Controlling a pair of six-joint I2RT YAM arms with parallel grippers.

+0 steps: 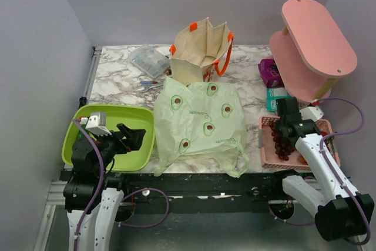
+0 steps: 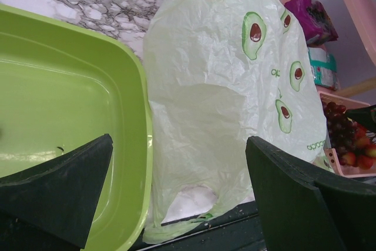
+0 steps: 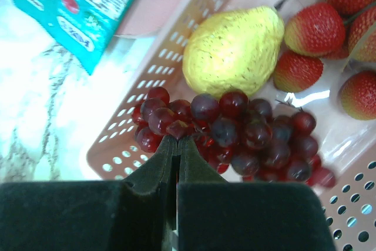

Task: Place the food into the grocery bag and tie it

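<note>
right fingers [image 3: 147, 174] nip the grapes [image 3: 247, 130]; left fingers [image 2: 59, 186] spread wide

in the right wrist view the 2 right fingers are pressed together at lower centre, their tips closed on the near left edge of the dark red bunch. the grapes lie in a pink basket [image 3: 147, 72]. a yellow pear [image 3: 235, 48] touches the bunch just above it, and red strawberries [image 3: 314, 27] sit at upper right. a teal packet [image 3: 76, 4] lies outside the basket at upper left.

in the left wrist view the 2 left fingers stand far apart at the lower corners, holding nothing. a green tray [image 2: 59, 98] fills the left side. just beside it, the grocery bag [image 2: 217, 98] lies crumpled on the marble table [image 1: 117, 77], against the tray's right rim.

from above, the bag is in the middle of the frame, between the tray and the basket. a beige tote [image 1: 200, 48] stands behind it.
</note>
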